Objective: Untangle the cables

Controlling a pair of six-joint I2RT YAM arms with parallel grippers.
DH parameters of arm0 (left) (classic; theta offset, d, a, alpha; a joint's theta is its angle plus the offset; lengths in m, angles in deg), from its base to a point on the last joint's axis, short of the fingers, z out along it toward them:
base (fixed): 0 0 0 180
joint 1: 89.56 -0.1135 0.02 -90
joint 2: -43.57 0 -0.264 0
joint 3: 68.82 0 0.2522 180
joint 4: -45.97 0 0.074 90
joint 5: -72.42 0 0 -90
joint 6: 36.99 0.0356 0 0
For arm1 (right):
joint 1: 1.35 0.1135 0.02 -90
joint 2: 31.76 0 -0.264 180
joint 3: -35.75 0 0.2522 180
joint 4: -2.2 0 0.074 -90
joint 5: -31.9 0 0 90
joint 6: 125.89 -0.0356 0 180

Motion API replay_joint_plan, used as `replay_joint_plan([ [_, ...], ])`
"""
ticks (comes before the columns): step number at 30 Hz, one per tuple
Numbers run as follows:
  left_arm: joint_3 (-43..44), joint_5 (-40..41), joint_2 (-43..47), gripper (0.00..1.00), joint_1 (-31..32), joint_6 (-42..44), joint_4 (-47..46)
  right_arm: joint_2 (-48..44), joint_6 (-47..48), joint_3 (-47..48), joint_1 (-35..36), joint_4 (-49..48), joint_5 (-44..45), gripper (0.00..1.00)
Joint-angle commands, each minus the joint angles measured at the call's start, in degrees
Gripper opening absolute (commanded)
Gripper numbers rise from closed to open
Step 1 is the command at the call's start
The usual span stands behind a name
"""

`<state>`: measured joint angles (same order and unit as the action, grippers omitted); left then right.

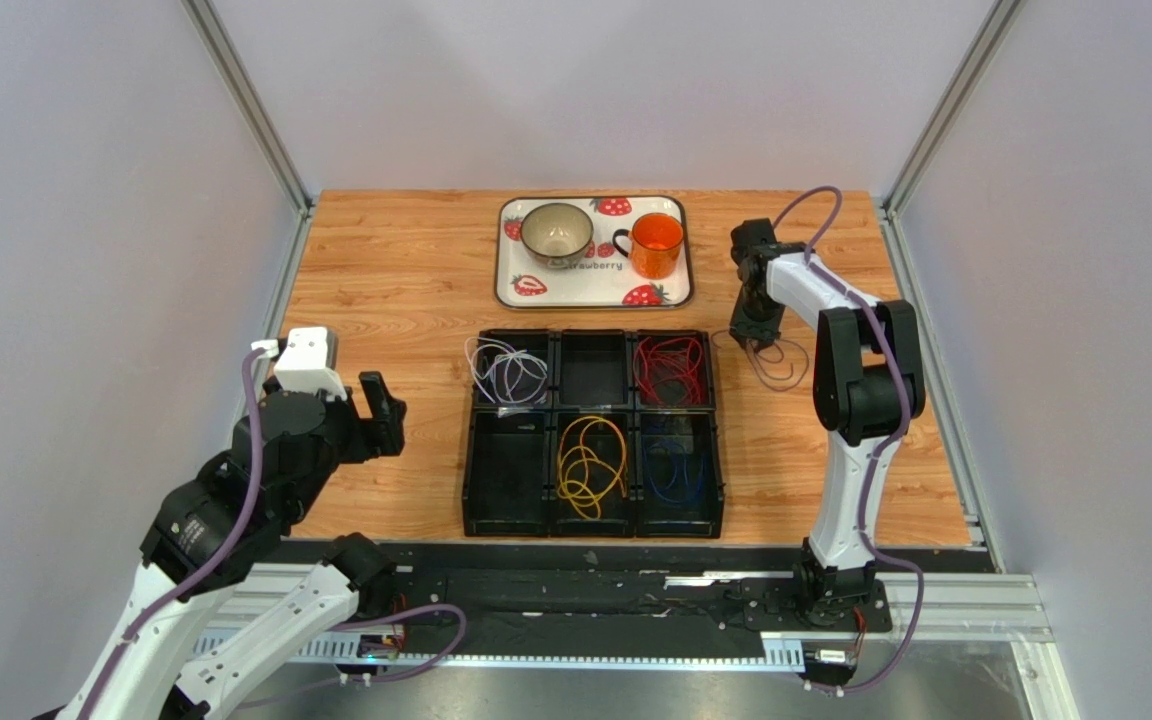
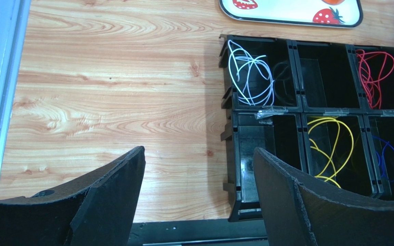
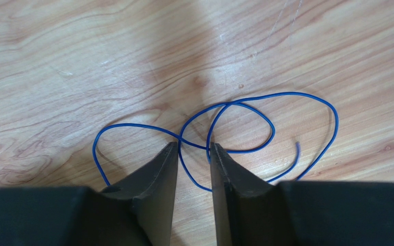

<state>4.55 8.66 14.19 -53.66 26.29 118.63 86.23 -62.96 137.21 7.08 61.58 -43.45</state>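
Observation:
A loose blue cable (image 3: pixel 286 93) lies in loops on the wooden table, right of the black bin tray (image 1: pixel 593 522); it also shows in the top view (image 1: pixel 781 363). My right gripper (image 3: pixel 194 144) is down over it, narrowly open, with strands of the cable crossing between its fingertips. In the top view the right gripper (image 1: pixel 755 333) is at the tray's back right corner. The bins hold a white-grey cable (image 2: pixel 250 77), a red cable (image 2: pixel 371 72), a yellow cable (image 2: pixel 332 148) and a blue cable (image 2: pixel 389 156). My left gripper (image 2: pixel 199 149) is wide open and empty, above the table left of the tray.
A strawberry-print serving tray (image 1: pixel 515 278) at the back holds a bowl (image 1: pixel 557 231) and an orange mug (image 1: pixel 656 243). Two bins of the black tray, the back middle and the front left, show no cable. Metal frame rails border the table on both sides.

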Motion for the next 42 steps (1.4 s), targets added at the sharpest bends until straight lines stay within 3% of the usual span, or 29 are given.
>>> replay_joint_plan([
  [1, 0.2, 0.6, -0.7, 0.85, -0.4, 0.2, -0.8, 0.1, 0.3, 2.6, -0.4, -1.3, 0.0, 0.24],
  [3, 0.2, 0.6, -0.8, 0.85, -0.4, 0.2, -0.8, -0.2, 0.3, 2.5, -0.5, -1.0, 0.3, 0.15],
  [5, 0.1, 0.6, -0.8, 0.85, -0.4, 0.2, -0.6, -0.7, 0.3, 2.2, -0.4, -0.9, 0.6, 0.00],
  [16, 0.2, 0.6, -0.8, 0.84, -0.5, 0.1, -0.8, -5.4, 0.3, 2.6, -0.2, 2.0, 0.4, 0.00],
  [31, 0.1, 0.6, -0.6, 0.84, -0.7, -0.1, -0.6, -27.9, 0.9, 2.7, 2.6, 5.4, -2.6, 0.00],
  [37, 0.2, 0.4, -1.4, 0.84, -0.6, 0.0, -0.7, -34.8, 4.2, 4.1, 4.5, 1.8, -10.3, 0.00],
  [42, 0.2, 0.1, -1.6, 0.83, -0.6, 0.0, -0.6, -40.2, 8.9, 7.6, 10.1, -2.1, -11.1, 0.00],
])
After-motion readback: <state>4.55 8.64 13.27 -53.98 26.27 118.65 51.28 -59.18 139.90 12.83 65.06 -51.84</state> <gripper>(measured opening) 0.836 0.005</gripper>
